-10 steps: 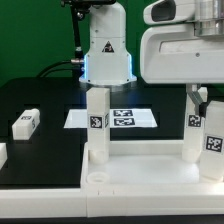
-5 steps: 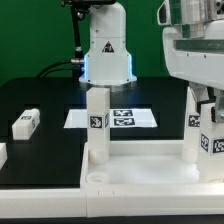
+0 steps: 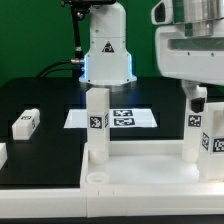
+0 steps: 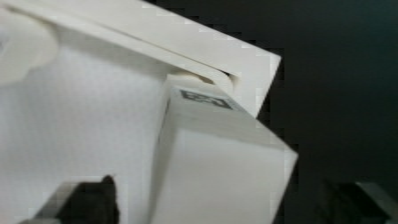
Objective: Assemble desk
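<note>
The white desk panel [image 3: 150, 180] lies at the front with three white legs standing upright in its sockets. One leg [image 3: 97, 122] stands left of centre. The other two stand at the exterior view's right, with black-and-white tags on their sides. My gripper [image 3: 199, 100] hangs over the top of the rightmost leg. In the wrist view the leg [image 4: 222, 160] lies between my dark fingertips [image 4: 89, 200]. My gripper [image 4: 231, 205] is open, with a gap on each side of the leg. The panel [image 4: 89, 110] shows below.
A loose white leg [image 3: 25, 123] lies on the black table at the exterior view's left, and another white part [image 3: 2, 153] shows at the left edge. The marker board [image 3: 125, 118] lies behind the panel. The robot base [image 3: 105, 50] stands at the back.
My hand stayed nearly in place above the rightmost leg while my gripper opened. The leg's tags have turned slightly. The left leg and the loose parts have not moved.
</note>
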Controlling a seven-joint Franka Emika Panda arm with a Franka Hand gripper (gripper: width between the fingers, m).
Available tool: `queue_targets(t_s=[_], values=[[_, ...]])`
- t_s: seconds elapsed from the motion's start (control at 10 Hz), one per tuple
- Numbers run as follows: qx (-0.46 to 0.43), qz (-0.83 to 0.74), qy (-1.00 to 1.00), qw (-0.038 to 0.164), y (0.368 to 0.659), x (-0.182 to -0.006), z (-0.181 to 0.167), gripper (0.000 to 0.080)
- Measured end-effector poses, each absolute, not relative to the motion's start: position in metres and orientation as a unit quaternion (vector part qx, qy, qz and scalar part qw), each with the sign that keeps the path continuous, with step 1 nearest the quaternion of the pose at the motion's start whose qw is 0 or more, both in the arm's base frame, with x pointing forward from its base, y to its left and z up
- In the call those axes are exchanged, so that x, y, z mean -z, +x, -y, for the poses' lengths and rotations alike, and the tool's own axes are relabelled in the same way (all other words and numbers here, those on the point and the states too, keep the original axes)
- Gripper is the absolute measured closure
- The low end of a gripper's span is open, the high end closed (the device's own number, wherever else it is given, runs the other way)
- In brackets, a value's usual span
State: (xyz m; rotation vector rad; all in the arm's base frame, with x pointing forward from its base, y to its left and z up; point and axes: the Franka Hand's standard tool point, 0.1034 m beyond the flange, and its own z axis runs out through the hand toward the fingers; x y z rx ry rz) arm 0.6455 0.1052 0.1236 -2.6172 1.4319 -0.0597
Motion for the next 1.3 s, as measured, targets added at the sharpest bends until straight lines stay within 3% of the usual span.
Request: queue_targets(t_s=[0.1, 0.5, 0.7, 0.9, 1.0, 1.1, 1.2, 1.3], values=[[0.025, -0.407, -0.910, 0.077, 0.645, -0.123, -0.107, 0.0178], [0.036, -0.298, -0.952, 0.067, 0.645, -0.123, -0.105, 0.0151], [0.059, -0.093, -0.994, 0.027, 0.646, -0.124, -0.114, 0.0150], [0.059, -0.014, -0.998, 0.022, 0.645, -0.122, -0.115, 0.0150], [0.059, -0.034, -0.997, 0.023, 0.645, -0.122, -0.115, 0.0288], [0.059, -0.034, -0.997, 0.023, 0.645, -0.122, -0.115, 0.0288], [0.058, -0.068, -0.996, 0.026, 0.645, -0.122, -0.115, 0.0425], [0.056, -0.118, -0.991, 0.028, 0.645, -0.122, -0.114, 0.0514]])
